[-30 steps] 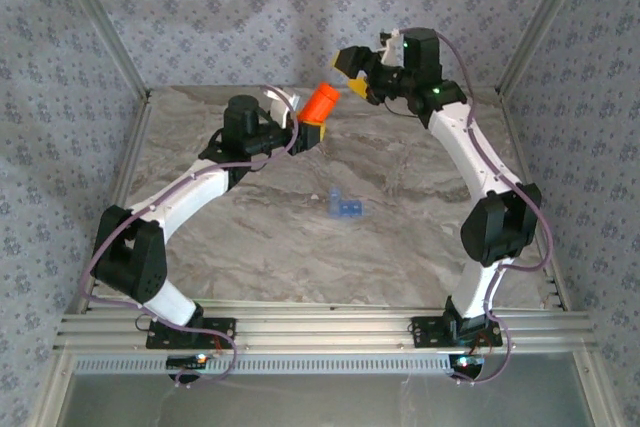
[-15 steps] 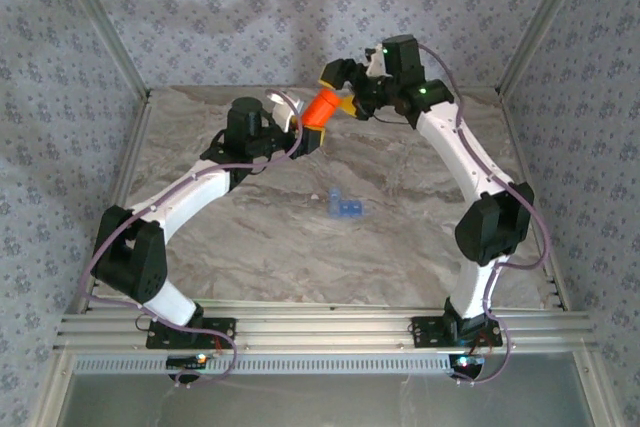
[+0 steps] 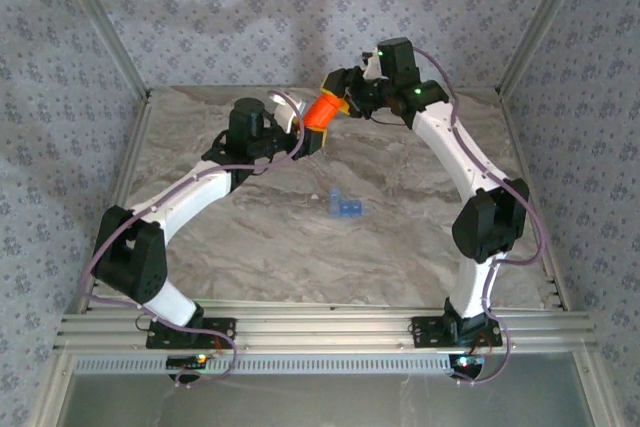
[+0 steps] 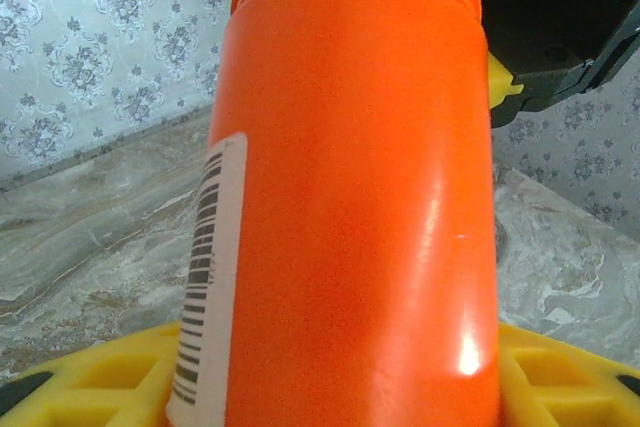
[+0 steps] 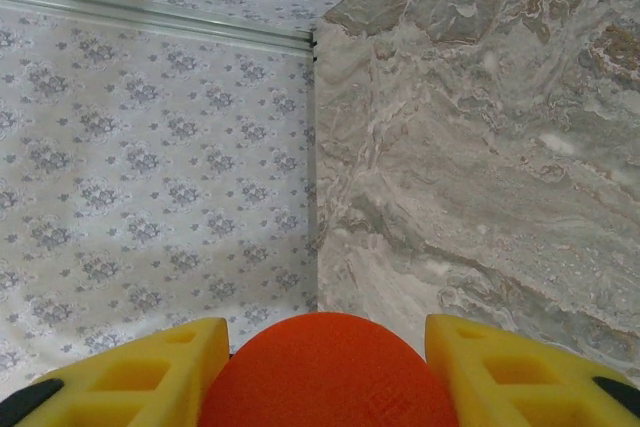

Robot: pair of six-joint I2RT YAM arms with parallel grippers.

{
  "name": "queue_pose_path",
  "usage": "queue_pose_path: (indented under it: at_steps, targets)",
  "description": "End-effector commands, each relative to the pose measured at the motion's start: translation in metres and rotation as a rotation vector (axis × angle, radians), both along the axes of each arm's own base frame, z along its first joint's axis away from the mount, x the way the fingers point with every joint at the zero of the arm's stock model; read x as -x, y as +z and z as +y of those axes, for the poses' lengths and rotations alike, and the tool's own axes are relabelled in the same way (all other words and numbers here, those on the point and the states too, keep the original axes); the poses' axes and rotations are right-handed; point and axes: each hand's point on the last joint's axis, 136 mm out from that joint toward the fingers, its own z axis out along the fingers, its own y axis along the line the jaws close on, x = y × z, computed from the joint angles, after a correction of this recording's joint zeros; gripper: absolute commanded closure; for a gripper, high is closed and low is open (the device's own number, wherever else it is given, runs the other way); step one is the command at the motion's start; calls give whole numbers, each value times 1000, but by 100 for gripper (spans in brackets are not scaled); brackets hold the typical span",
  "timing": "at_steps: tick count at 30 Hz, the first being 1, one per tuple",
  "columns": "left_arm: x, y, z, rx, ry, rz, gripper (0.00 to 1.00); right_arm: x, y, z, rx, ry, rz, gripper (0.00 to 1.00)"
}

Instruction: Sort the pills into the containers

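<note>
The pill box (image 3: pixel 345 207) lies alone mid-worktop (image 3: pixel 400 237). Behind it we see the left gripper (image 3: pixel 312 137) clamped around the orange bottle (image 3: pixel 322 110), raised off the worktop, and the right gripper (image 3: pixel 343 97) pinching its cap (image 5: pixel 325 372). We judge this the uncapping step: next, a twist against a firm left hold

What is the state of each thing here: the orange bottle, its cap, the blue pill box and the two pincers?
orange bottle: held tilted above the table, between both arms.
cap: on the bottle.
blue pill box: lying on the table, apart from both pincers; lids too small to tell.
left pincer: shut on the bottle's body.
right pincer: shut on the cap.
</note>
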Motion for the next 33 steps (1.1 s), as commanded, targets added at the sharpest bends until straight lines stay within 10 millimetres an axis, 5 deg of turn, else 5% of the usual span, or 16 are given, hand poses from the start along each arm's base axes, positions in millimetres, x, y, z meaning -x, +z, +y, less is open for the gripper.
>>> queue_pose_path:
  at_steps: [1,6,13,19,21,24,26,33]
  targets:
    - [0,23,-3,43,-1,-53,100,9,7,5,-21,39,-14,56]
    - [1,34,-2,120,-16,-26,100,3,17,-5,-32,49,-108,61]
    - [5,60,1,286,-68,32,100,2,71,-25,-61,141,-570,59]
    - [7,63,0,291,-76,35,100,6,83,-19,-86,203,-601,59]
    - [6,63,2,285,-68,31,100,8,84,-18,-83,202,-588,53]
    - [1,60,4,260,-37,19,100,4,83,-24,-76,147,-534,22]
    - [-3,57,8,231,-6,-7,100,-1,79,-33,-65,82,-478,13]
    - [-10,42,12,106,44,-65,100,-14,41,-60,-58,-139,-174,7]
